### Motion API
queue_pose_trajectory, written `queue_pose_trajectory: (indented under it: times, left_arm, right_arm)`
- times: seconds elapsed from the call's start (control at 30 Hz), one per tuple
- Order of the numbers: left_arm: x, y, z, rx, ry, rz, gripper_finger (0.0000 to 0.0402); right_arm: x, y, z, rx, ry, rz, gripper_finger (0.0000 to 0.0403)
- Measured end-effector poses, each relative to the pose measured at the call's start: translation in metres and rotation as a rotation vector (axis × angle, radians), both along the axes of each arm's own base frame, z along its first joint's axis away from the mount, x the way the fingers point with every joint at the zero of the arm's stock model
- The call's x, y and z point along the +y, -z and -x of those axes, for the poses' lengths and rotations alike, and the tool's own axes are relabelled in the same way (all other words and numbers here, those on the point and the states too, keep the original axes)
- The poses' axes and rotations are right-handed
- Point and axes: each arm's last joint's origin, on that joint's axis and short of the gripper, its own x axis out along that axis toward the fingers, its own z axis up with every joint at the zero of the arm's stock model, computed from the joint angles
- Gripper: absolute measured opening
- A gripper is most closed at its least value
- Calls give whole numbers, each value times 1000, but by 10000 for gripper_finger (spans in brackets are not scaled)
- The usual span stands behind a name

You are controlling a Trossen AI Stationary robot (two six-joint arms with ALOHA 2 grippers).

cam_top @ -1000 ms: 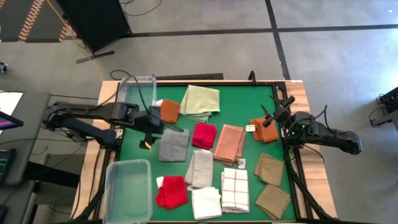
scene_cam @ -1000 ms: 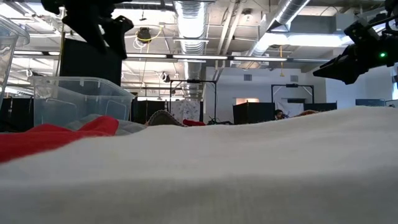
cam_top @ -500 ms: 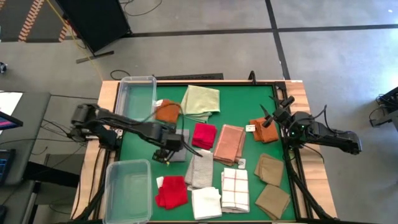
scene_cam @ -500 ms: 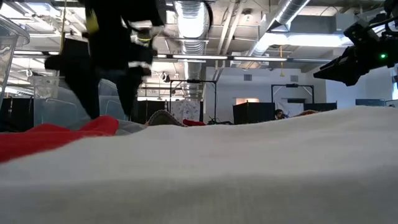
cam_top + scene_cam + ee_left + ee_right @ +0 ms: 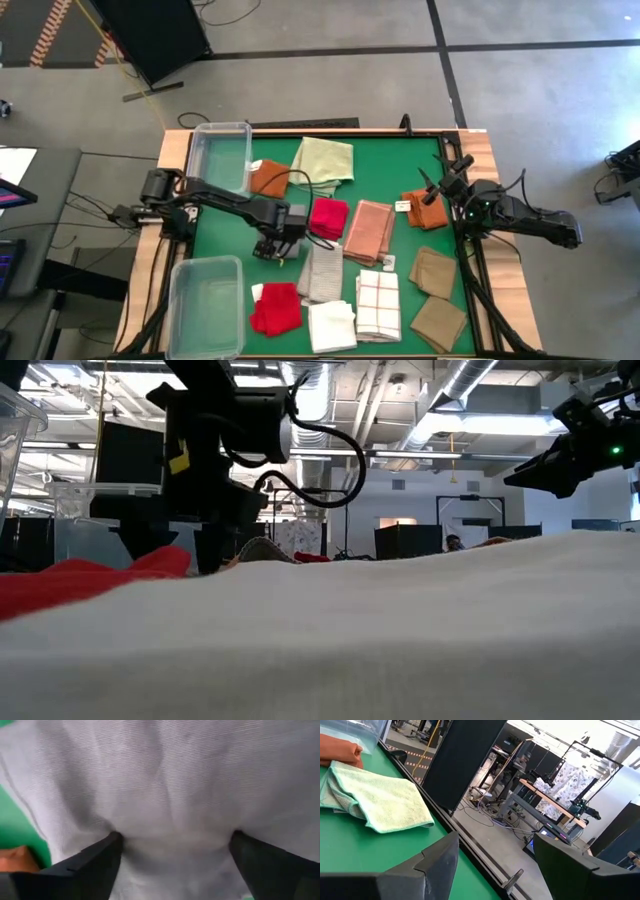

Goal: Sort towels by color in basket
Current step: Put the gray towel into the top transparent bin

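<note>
Two fingers (image 5: 85, 865) of my left tool (image 5: 272, 242) are spread wide and pressed down onto the grey towel (image 5: 170, 785), left of centre on the green desk (image 5: 400, 160). Beside it lies the red towel (image 5: 328, 217). Farther off at the right edge, my right tool (image 5: 440, 180) hangs spread above the orange towel (image 5: 422, 210).

The counter (image 5: 400, 150) has a green top with a pale wooden border, and it stands on a grey concrete floor (image 5: 330, 85) crossed by dark seams. A large black panel (image 5: 150, 30) stands on the floor beyond the counter's far left corner. Past the far edge, the room holds a desk with a patterned cloth (image 5: 565, 782) and silver ceiling ducts (image 5: 310, 390).
</note>
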Motion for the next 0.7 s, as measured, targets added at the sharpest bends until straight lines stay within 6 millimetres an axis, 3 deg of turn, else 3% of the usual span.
queue_pose_trajectory:
  times: [0.17, 0.4, 0.47, 0.7]
  left_arm:
    - [-3, 1, -1, -2, 24, 42, 238]
    - [-9, 1, -1, -3, 84, 50, 38]
    - [-12, 0, 0, -8, 101, 42, 18]
    - [-22, -26, -2, -81, 134, -38, 18]
  right_arm:
    - [0, 0, 0, 0, 0, 0, 286]
    - [0, 0, 0, 0, 0, 0, 286]
    - [0, 0, 0, 0, 0, 0, 286]
    - [0, 0, 0, 0, 0, 0, 286]
